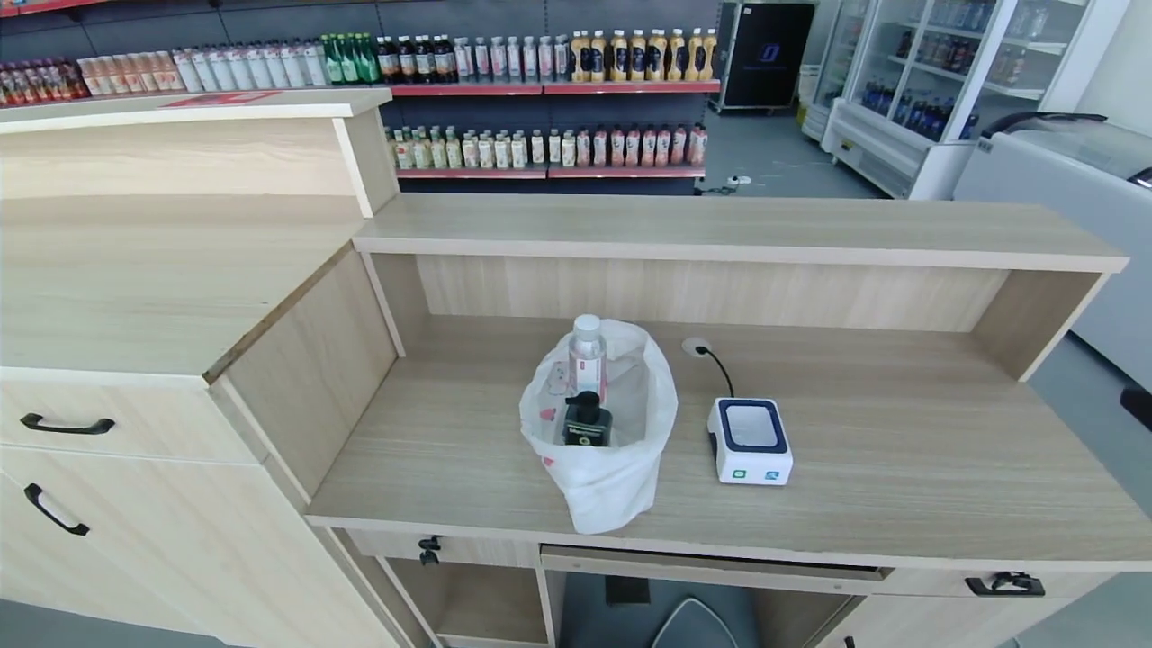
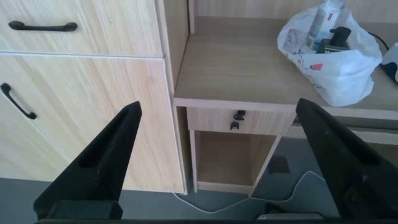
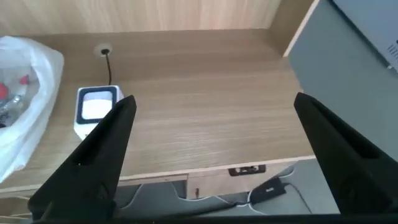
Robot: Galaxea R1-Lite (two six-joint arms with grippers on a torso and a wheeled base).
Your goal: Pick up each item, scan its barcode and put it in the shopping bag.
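Judging risk first: on the wooden counter (image 1: pixel 900 468) the soft white shopping bag (image 1: pixel 621 490) stands slumped, so an arm brushing its rim could tip it (both bottles would spill). The barcode scanner (image 1: pixel 751 441) sits just beside it. Inside are a clear bottle (image 1: pixel 588 355) and a dark bottle (image 1: pixel 587 421). My left gripper (image 2: pixel 217 106) and right gripper (image 3: pixel 214 98) are spread wide, empty, well apart from the bag.

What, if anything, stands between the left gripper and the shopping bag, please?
Nothing visible does. The open left gripper hangs before the counter's front edge, and only bare counter top lies between it and the shopping bag.
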